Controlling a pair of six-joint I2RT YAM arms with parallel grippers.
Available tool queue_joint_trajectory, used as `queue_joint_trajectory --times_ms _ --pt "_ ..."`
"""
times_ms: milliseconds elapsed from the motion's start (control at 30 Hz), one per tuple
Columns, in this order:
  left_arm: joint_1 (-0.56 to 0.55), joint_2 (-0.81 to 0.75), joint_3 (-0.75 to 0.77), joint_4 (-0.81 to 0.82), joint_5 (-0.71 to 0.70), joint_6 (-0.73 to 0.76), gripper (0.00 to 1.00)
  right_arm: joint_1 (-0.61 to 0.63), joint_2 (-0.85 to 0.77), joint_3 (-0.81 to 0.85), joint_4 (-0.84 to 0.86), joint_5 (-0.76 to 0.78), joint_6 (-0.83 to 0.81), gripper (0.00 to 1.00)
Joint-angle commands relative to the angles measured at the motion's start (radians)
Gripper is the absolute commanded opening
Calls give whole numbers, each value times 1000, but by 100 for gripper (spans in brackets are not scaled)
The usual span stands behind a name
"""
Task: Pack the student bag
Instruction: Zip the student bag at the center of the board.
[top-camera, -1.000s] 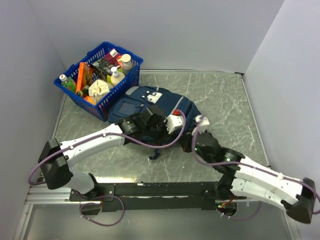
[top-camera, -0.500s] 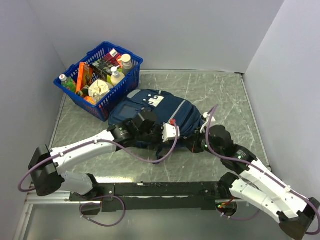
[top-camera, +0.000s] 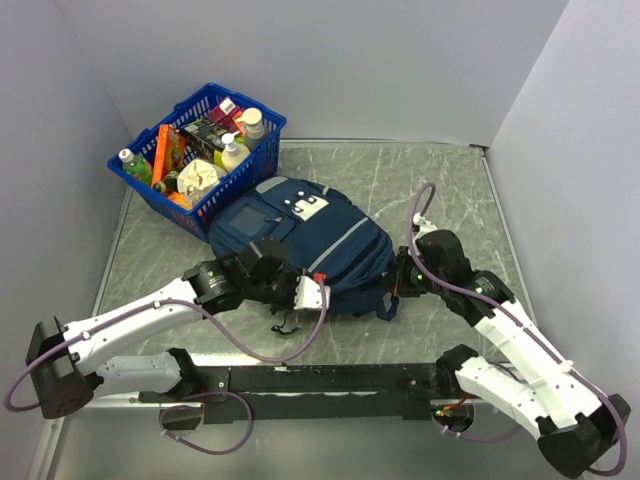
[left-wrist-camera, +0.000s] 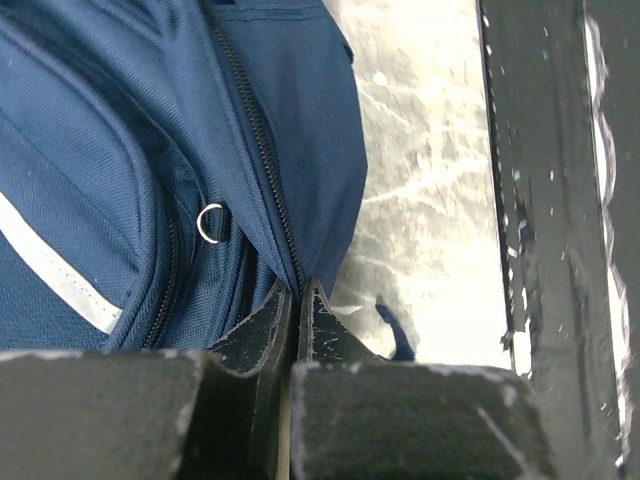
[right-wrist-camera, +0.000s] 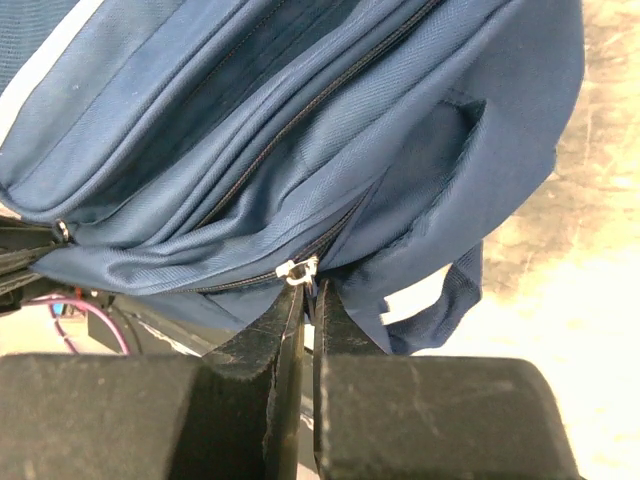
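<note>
Since a second ago, finds the left gripper (top-camera: 292, 297) drawn back toward 7 o'clock and the backpack (top-camera: 320, 240) pulled out longer toward 6 o'clock, with more of its top uncovered. Places the backpack flat on the marble-patterned table (top-camera: 450, 190), about mid-table, with the blue basket (top-camera: 262, 150) just beside it at 10 o'clock.

Shows navy fabric all over, a grey-blue front panel (top-camera: 245, 228) toward 9 o'clock and small white patches (top-camera: 312, 203) at 12 o'clock. Adds a pale stripe (top-camera: 345, 248) running slantwise across the body and dark straps (top-camera: 290, 322) trailing off the 6 o'clock edge. Puts the left gripper on that 6 o'clock edge and the right gripper (top-camera: 398, 285) on the 4 o'clock edge.

From the left wrist, shows both fingers pressed together, tips nipped on the fabric right at the zip (left-wrist-camera: 262, 160), which looks shut along the stretch in view. Sets a small metal ring (left-wrist-camera: 211, 222) at 10 o'clock of the tips and the dark rail (left-wrist-camera: 545, 200) off at 3 o'clock.

From the right wrist, shows fingers likewise closed with only a sliver between them, tips pinching the backpack's silver zip pull (right-wrist-camera: 297, 268). Has folds of navy cloth bunched above and a strap loop (right-wrist-camera: 450, 290) hanging at 3 o'clock.
</note>
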Motion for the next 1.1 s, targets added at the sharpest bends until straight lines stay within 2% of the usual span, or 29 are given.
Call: queue_joint_trajectory --times_ms 0,133,233,300,333,367,400,433,467,533,633,667,733,767,867,933,1067 --pt "10 -85 5 -237 105 139 1 -74 42 44 -32 185 -58 0" --pt "21 -105 35 -357 194 199 1 -109 119 -4 53 257 -65 0" --pt "26 -129 35 -392 207 207 1 -119 162 -25 120 346 -56 0" --pt "26 -169 5 -362 194 193 1 -120 154 -38 152 336 -47 0" --pt "24 -184 -8 -340 181 183 1 -114 140 -55 189 266 -54 0" --pt "24 -212 -35 -314 152 143 8 -103 120 -67 208 235 -55 0" --pt "24 -221 -46 -278 136 114 21 -93 73 -79 218 213 -48 0" --pt "24 -229 -51 -241 133 97 61 -59 51 -100 226 189 -47 0" --pt "24 -232 -51 -213 122 63 76 -41 33 -110 217 155 -45 0" --pt "26 -227 -41 -135 121 11 97 1 -5 -119 191 120 -33 0" --pt "24 -182 9 -80 171 -72 99 111 -58 -145 179 83 -13 0" --pt "24 -150 40 -35 183 -145 100 157 -70 -150 177 69 -1 0" --pt "17 -113 73 8 243 -207 99 188 -94 -165 180 24 19 0" --pt "7 -73 99 69 245 -298 99 202 -102 -171 180 21 28 0" --pt "-55 15 129 155 201 -420 95 242 -140 -190 174 18 63 0" --pt "-110 53 127 186 146 -440 93 249 -174 -202 177 9 71 0" --pt "-155 147 127 218 121 -474 93 251 -213 -202 171 6 85 0"
